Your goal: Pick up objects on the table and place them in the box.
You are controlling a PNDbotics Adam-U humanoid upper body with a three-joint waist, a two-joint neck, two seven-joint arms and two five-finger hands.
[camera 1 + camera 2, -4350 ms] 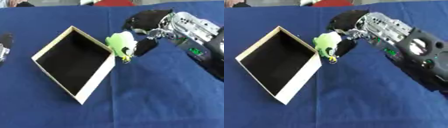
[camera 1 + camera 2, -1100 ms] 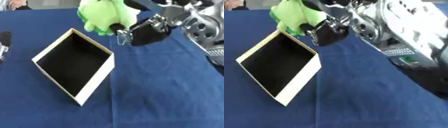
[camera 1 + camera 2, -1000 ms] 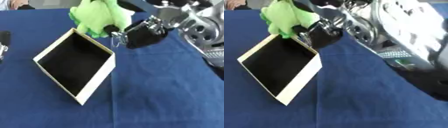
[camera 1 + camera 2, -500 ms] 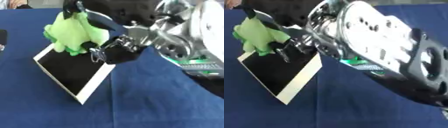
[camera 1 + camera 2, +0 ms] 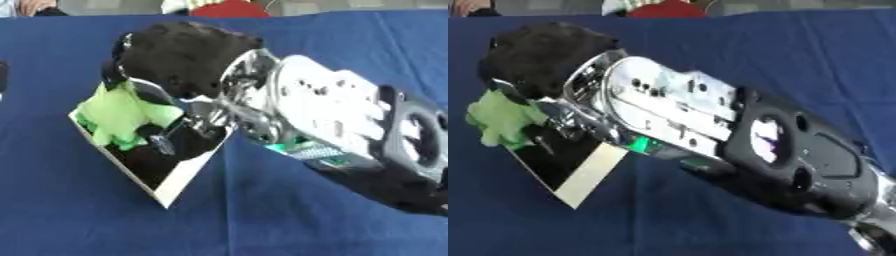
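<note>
A green toy (image 5: 122, 117) is held over the box (image 5: 188, 167), clamped in the curled fingers of the right hand (image 5: 175, 65). It looks soft, light and squashable, best taken around its bulk. The worktop (image 5: 262, 220) is covered in blue cloth, with room around the box.

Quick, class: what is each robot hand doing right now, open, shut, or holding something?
Right hand: shut on the soft light-green toy, over the black-lined cardboard box.
Left hand: not in view.
</note>
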